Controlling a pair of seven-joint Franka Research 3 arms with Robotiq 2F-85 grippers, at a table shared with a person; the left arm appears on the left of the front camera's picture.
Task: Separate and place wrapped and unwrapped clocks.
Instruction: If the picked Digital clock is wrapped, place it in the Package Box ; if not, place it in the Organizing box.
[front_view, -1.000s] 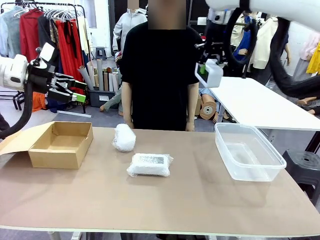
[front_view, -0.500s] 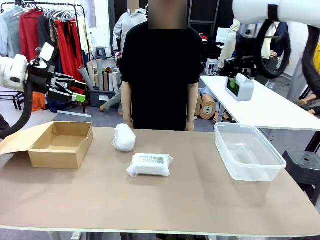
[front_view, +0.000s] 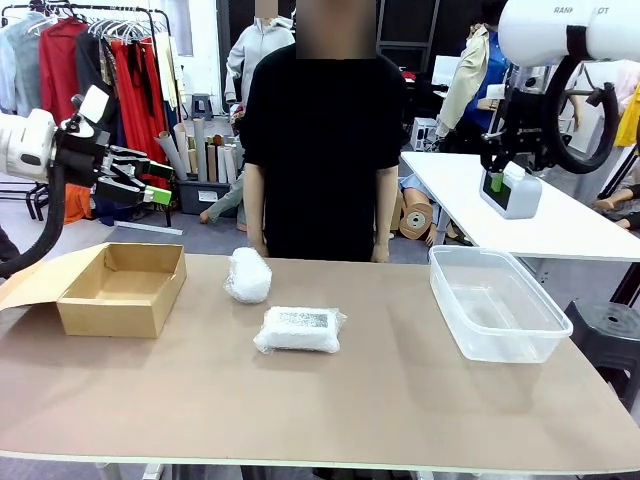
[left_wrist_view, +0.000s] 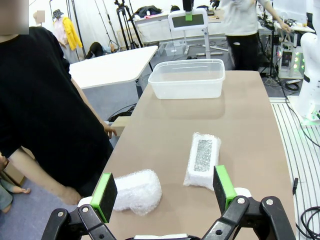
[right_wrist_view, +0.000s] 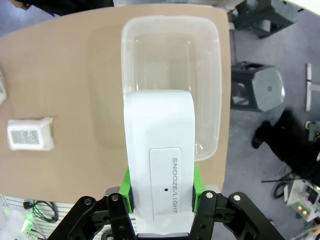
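Observation:
My right gripper (front_view: 505, 183) hangs high above the clear plastic tub (front_view: 497, 302) and is shut on the bare white clock (front_view: 512, 191). In the right wrist view that clock (right_wrist_view: 160, 155) stands between the green pads, over the tub (right_wrist_view: 172, 75). Two wrapped clocks lie mid-table: a rounded bubble-wrap bundle (front_view: 248, 274) and a flat one with a speckled label (front_view: 299, 329). My left gripper (front_view: 150, 185) is open, raised above the cardboard box (front_view: 122, 288). The left wrist view shows the rounded bundle (left_wrist_view: 137, 190) and the flat bundle (left_wrist_view: 202, 160) beyond its spread fingers.
A person in a black top stands at the far table edge, behind the bundles. The box has its flap open to the left. A white table and clothes racks stand in the background.
My right arm has carried the bare clock to the right and lower, from near the person's shoulder to above the tub. The left arm and both bundles stay put.

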